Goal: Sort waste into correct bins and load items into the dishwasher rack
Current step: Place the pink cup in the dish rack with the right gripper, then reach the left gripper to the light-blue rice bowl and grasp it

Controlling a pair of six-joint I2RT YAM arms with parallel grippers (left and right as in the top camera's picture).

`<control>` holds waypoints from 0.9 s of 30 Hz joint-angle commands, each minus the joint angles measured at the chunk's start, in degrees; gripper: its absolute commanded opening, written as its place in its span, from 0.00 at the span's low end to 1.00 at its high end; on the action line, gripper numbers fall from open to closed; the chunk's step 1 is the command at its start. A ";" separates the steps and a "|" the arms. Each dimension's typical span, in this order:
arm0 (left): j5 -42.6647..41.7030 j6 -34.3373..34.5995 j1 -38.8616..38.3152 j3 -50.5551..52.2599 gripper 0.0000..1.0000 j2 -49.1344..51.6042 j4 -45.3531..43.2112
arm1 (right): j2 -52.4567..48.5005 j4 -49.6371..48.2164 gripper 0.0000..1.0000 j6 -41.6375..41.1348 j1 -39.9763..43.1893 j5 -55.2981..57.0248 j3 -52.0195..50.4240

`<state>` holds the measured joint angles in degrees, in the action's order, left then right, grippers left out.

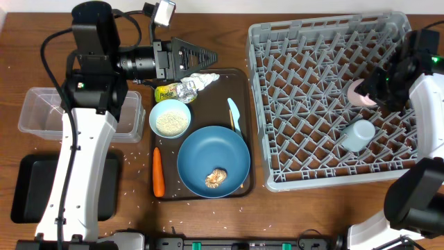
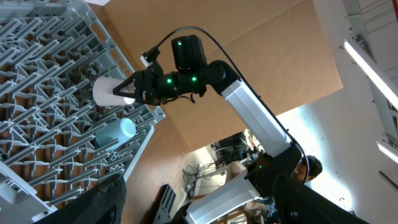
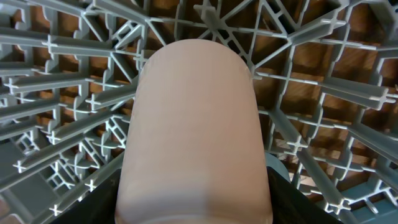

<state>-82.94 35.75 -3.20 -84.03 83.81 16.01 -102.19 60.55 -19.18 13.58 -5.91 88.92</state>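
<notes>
My right gripper is shut on the pink cup, held on its side over the right part of the grey dishwasher rack; the cup fills the right wrist view. The blue cup lies in the rack. My left gripper is open and empty, above the yellow-silver wrapper and white napkin. The blue plate holds the brown lump. The pale blue bowl holds rice. The carrot and knife lie beside them. I cannot make out the chopsticks for sure.
The plate, bowl, carrot and knife sit on a dark brown serving tray. The clear tub and the black tray-bin are at the far left, partly under my left arm. Rice grains are scattered on the wooden table.
</notes>
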 commanded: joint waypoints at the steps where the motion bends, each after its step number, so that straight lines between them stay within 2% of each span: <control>1: -0.13 -1.01 -0.09 -0.59 0.77 0.22 -0.26 | -0.48 -0.26 0.50 -1.62 -2.19 -0.02 0.28; 10: 0.09 -1.01 -0.09 -0.59 0.76 0.22 -0.28 | -0.11 -1.03 0.45 -0.92 -1.99 -1.16 0.42; 21: 0.13 -1.01 -0.09 -0.59 0.77 0.22 -0.28 | 0.61 2.27 0.48 -1.38 -1.99 -0.44 0.50; 24: 0.13 -1.01 -0.09 -0.59 0.77 0.22 -0.28 | 0.59 2.01 0.55 -2.67 -1.99 2.08 0.46; 27: 0.11 -1.01 -0.09 -0.59 0.76 0.22 -0.28 | 0.57 2.10 0.71 -2.62 -1.99 1.81 0.46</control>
<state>-82.91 35.75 -3.20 -84.03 83.81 16.03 -102.28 62.72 -21.10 11.60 -5.39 88.92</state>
